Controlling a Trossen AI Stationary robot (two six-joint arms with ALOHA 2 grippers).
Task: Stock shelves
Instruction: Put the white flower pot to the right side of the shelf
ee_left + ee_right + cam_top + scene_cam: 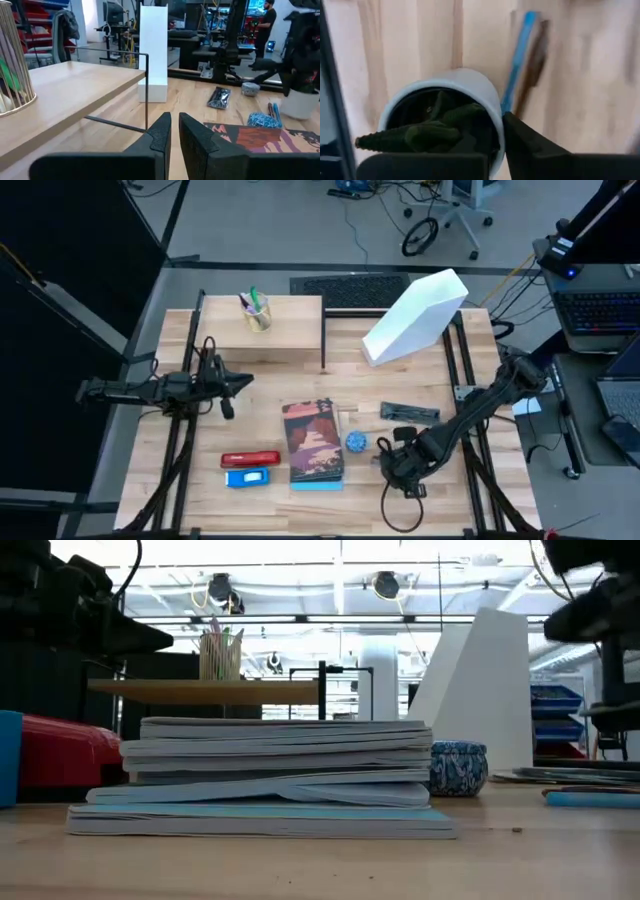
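Observation:
The low wooden shelf (290, 340) stands at the far left on thin black legs and carries a wire cup of pens (256, 311). To its right the white file holder (415, 320) stands on its base on the table. My right gripper (395, 457) is at the near right, shut on a small white pot (465, 90) with a green cactus (425, 132). My left gripper (175, 132) hovers near the shelf's front edge, its fingers together and holding nothing. My right gripper comes at the white pot from above. One finger (530, 145) lies against the outside of the pot's rim (492, 107). The other finger is hidden by the pot and the gripper body. Whether the pot's base is on the table, I cannot tell.
A stack of books (313, 442) lies mid-table, with a blue patterned bowl (357, 442) to its right. A red stapler (250, 459) and a blue item (247, 477) lie left of the books. A black packet (408, 412) is in front of the file holder.

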